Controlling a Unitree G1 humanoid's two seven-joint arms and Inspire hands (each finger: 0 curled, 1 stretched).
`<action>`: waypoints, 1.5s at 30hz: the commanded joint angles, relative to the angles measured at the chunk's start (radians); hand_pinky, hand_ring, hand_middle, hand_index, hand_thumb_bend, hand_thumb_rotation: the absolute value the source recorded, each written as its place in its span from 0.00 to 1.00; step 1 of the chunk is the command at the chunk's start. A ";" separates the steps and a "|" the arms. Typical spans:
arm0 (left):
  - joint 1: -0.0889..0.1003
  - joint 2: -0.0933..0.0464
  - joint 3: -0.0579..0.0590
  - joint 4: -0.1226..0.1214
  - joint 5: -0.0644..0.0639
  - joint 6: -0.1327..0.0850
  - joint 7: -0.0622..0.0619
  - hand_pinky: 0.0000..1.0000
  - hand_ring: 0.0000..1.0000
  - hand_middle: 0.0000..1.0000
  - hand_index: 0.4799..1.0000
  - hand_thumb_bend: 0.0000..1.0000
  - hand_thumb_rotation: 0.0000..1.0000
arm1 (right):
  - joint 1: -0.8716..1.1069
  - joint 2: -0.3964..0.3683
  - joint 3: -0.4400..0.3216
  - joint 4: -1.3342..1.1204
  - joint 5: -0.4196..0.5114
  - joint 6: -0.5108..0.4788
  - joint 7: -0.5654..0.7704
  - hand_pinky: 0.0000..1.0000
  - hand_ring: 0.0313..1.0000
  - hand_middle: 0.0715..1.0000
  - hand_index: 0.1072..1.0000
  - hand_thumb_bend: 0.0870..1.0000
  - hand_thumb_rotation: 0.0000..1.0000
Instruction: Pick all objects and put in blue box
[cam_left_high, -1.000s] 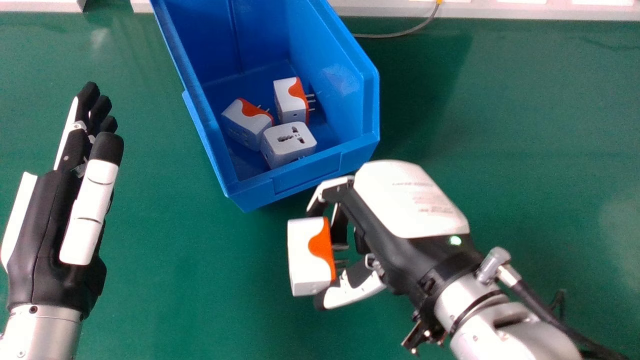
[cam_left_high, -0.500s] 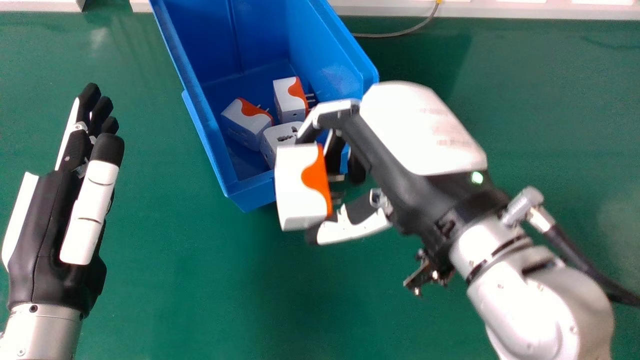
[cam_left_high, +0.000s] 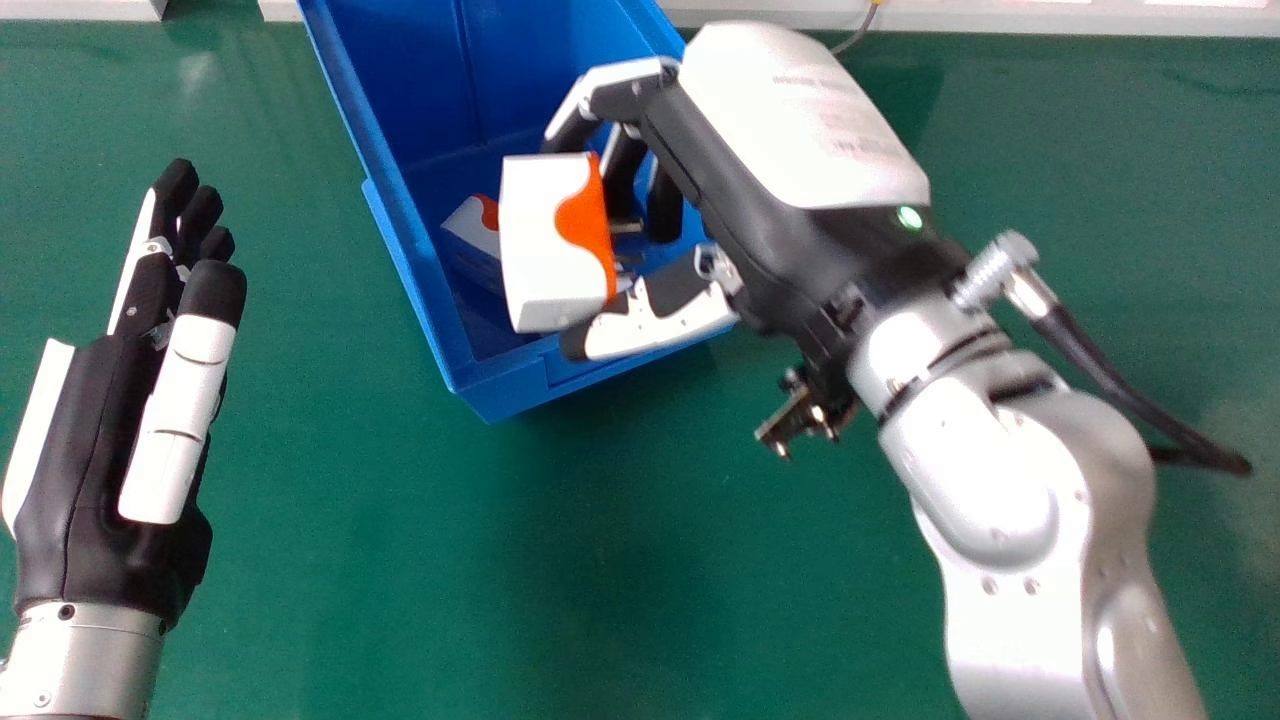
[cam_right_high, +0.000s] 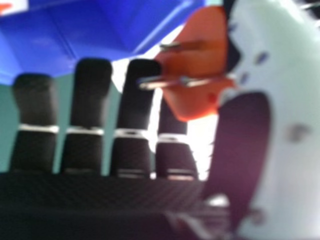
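Idling at frame left, our left hand (cam_left_high: 105, 430) is straight-fingered. Upper centre, our right hand (cam_left_high: 745, 170) curls round the plug (cam_left_high: 545, 240): likely light, stiff, slick, best pinched clear of its prongs (cam_left_high: 627, 227). Behind, the box (cam_left_high: 500, 390) holds a second plug (cam_left_high: 468, 228)!

Green tabletop (cam_left_high: 350, 560): a flat surface extending beneath and around the left hand (cam_left_high: 90, 430) and the right hand (cam_left_high: 800, 120). White ledge (cam_left_high: 1040, 16): a pale strip along the tabletop's far edge, beyond both hands, interrupted by a gap ahead of the left hand. Thin grey cable (cam_left_high: 857, 38): a short curved length just beyond the right hand, with a small yellow part (cam_left_high: 874, 4) at the ledge.
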 joint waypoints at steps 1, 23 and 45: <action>-0.004 0.014 0.002 -0.022 0.002 -0.013 0.000 1.00 1.00 1.00 0.98 0.78 0.97 | -0.072 0.028 -0.004 0.053 0.010 0.007 -0.043 0.28 0.37 0.45 0.52 0.45 0.00; -0.015 0.027 0.000 -0.024 -0.007 -0.013 -0.002 1.00 1.00 1.00 0.98 0.77 0.99 | -0.626 0.142 0.068 1.165 0.125 -0.043 -0.533 0.24 0.37 0.48 0.47 0.46 0.00; 0.002 0.026 0.013 -0.023 -0.040 -0.025 -0.018 1.00 1.00 1.00 0.99 0.78 0.97 | -0.764 0.135 0.135 1.476 0.221 -0.085 -0.611 0.16 0.38 0.48 0.54 0.47 0.00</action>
